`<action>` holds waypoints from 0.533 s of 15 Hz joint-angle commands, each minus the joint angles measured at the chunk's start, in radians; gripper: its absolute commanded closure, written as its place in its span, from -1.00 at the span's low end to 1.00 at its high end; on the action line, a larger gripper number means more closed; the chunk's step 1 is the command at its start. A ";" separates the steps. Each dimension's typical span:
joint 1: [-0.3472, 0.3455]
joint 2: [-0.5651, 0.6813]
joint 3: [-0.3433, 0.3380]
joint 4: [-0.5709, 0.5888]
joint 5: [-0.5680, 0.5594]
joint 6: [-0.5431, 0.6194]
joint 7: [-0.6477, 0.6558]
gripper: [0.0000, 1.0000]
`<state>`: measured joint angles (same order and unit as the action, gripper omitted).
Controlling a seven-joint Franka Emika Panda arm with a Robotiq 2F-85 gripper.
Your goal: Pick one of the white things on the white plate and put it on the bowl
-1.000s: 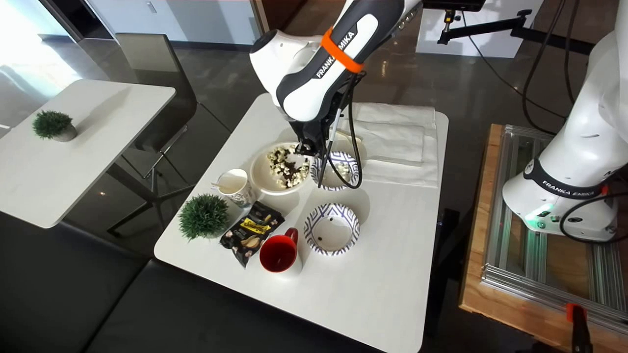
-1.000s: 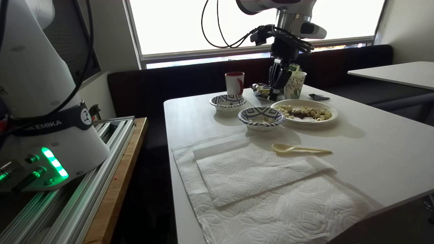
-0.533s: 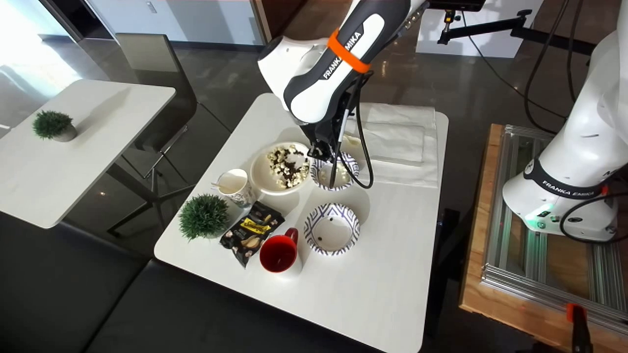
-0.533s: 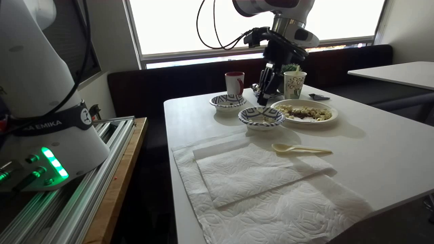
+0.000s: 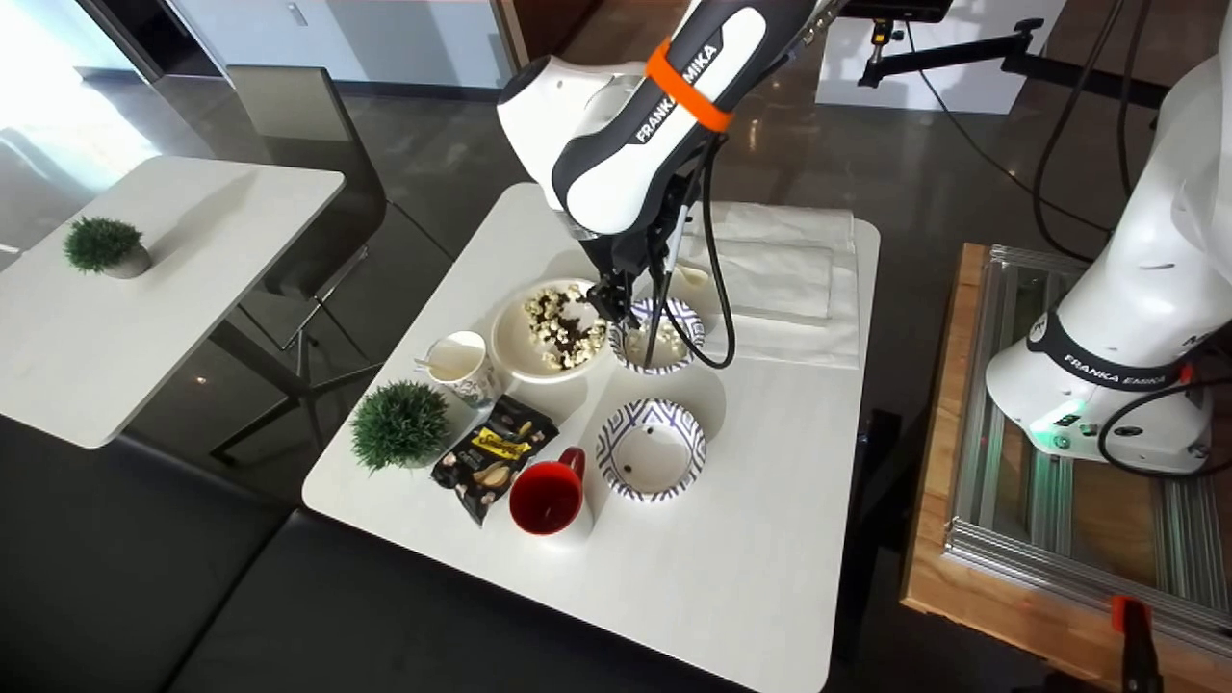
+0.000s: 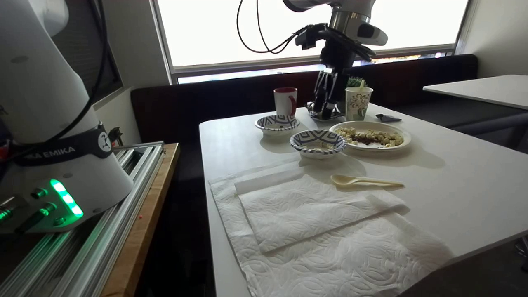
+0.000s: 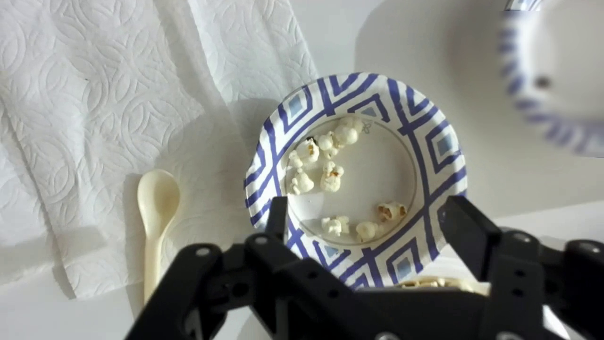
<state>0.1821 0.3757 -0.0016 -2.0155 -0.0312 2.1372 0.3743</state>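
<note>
- The black robot hand (image 7: pixel 367 217) hangs near a round, blue-and-white paper bowl (image 7: pixel 430 147), its fingers (image 7: pixel 472 231) spread wide apart.
- Lumpy white popcorn (image 5: pixel 547 329) lies on the round, plain white plate (image 5: pixel 510 339), mixed with dark brown bits (image 5: pixel 572 338).
- More popcorn (image 7: pixel 331 178) sits in that bowl, just beside the plate on the white counter (image 5: pixel 751 510).

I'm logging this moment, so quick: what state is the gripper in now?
Gripper: open, jaws well apart in the wrist view, holding nothing.

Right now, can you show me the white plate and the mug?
White plate (image 5: pixel 519 348): in an exterior view, on its bare inside.
Mug (image 6: pixel 283 102): in an exterior view, on its white outer side.
</note>
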 commanded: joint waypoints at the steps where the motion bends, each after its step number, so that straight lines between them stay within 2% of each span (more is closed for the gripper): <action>1: -0.007 -0.143 -0.002 -0.088 -0.011 0.065 0.055 -1.00; 6: -0.033 -0.312 -0.032 -0.176 -0.062 0.208 0.193 -1.00; 8: -0.057 -0.382 -0.039 -0.216 -0.094 0.232 0.256 -1.00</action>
<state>0.1542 0.1208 -0.0354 -2.1281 -0.0692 2.3137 0.5329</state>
